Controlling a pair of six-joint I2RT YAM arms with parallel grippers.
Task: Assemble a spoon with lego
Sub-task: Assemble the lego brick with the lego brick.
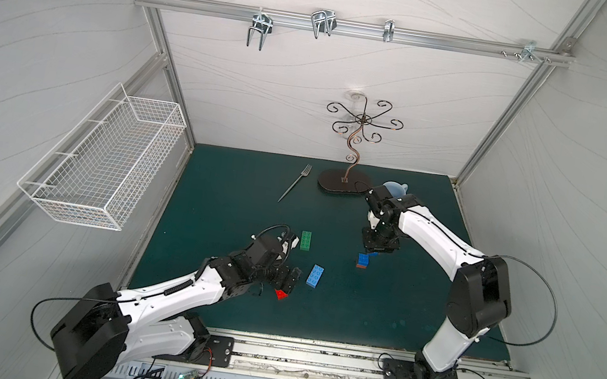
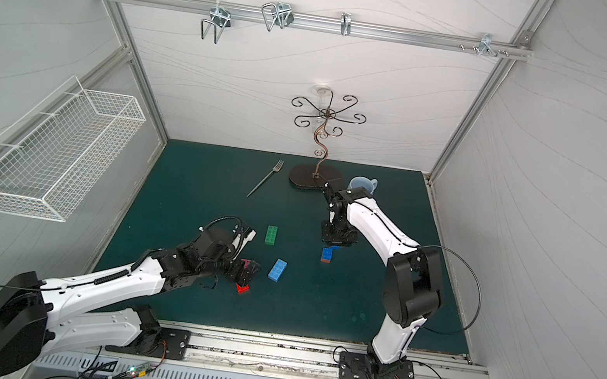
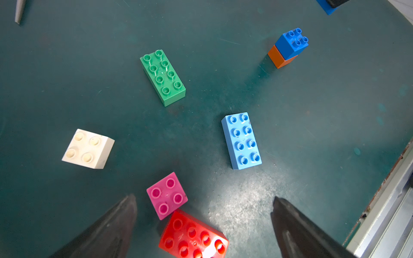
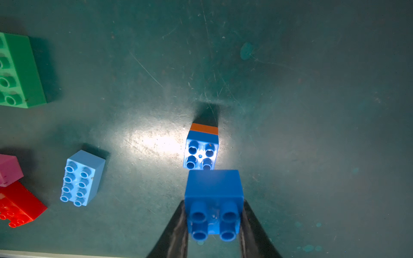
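The only joined lego is a short blue brick on an orange one (image 1: pixel 363 260) (image 4: pixel 202 152), standing upright mid-table. My right gripper (image 4: pixel 213 203) is shut on a second short blue brick (image 4: pixel 213 189), held just above and beside that stack. Loose on the mat lie a long green brick (image 3: pixel 163 77), a long light blue brick (image 3: pixel 241 140), a cream brick (image 3: pixel 88 148), a pink brick (image 3: pixel 167 195) and a long red brick (image 3: pixel 192 236). My left gripper (image 3: pixel 203 198) hangs open over the pink and red bricks and holds nothing.
A silver fork (image 1: pixel 294 183) lies at the back. Beside it stands a dark scrolled wire stand (image 1: pixel 341 182), and a pale blue cup (image 2: pixel 363 184) sits behind my right arm. A white wire basket (image 1: pixel 105 165) hangs on the left wall. A metal rail (image 1: pixel 309 358) runs along the front edge.
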